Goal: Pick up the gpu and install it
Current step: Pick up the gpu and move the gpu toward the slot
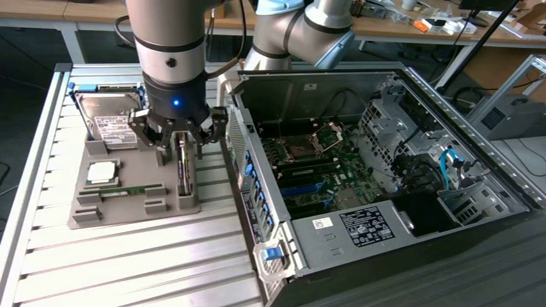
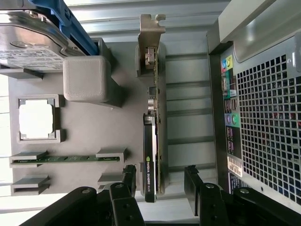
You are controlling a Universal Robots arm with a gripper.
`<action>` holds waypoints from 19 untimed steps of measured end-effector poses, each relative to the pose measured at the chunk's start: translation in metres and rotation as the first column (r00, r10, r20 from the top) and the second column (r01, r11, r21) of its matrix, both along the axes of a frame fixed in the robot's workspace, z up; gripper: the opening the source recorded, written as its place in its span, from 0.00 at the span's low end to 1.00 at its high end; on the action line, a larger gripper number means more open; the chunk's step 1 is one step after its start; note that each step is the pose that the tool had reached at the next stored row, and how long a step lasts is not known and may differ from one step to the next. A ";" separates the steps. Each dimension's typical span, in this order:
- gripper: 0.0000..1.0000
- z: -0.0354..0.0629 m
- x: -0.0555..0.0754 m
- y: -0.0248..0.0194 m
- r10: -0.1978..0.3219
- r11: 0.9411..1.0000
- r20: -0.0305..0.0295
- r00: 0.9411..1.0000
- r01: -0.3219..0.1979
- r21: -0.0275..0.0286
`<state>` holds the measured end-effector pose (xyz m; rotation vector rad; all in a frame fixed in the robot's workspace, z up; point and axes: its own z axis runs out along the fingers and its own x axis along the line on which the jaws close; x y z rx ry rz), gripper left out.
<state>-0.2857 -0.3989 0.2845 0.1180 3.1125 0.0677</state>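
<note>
Exterior view:
- The arm came down from the upper left of the frame.
- Gripper (image 1: 181,152) hung over the grey parts tray (image 1: 128,214) at left of centre. Its fingers were spread.
- The gpu (image 1: 183,176) stood edge-on in its slot at the tray's right side, directly beneath the fingers.
- Also on the tray: hard drive (image 1: 115,125) toward the upper left, processor chip (image 1: 102,171) and RAM stick (image 1: 128,190) below it.
- Open computer case (image 1: 358,115) took up the right half of the frame, with the motherboard (image 1: 316,163) exposed.
- The card sat outside the case, just beside its rear wall.

Wrist view:
- The gpu (image 2: 153,141) appeared as a narrow dark strip with its metal bracket at the far end, seated in the tray (image 2: 113,127).
- Gripper (image 2: 160,188) straddled the near end of the card. The fingers (image 2: 129,181) stood apart, one on each side, with a gap showing between each pad and the card.
- I saw no contact.
- Hard drive (image 2: 28,42), chip (image 2: 37,118) and RAM stick (image 2: 66,159) lay on the side away from the case.
- The perforated back of the case (image 2: 263,122) ran along the other side.

Progress, my reading: the approach and line-up looked done. The card was not gripped or lifted, and none of the installation had started.
</note>
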 end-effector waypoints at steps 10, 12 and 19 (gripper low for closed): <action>0.54 -0.0021 0.000 0.0000 0.000 1.000 0.000 1.000 0.000 0.000; 0.54 -0.0025 0.000 0.0000 0.000 1.000 0.000 1.000 0.000 0.000; 0.54 -0.0051 0.000 0.0000 0.000 1.000 0.000 1.000 0.000 0.000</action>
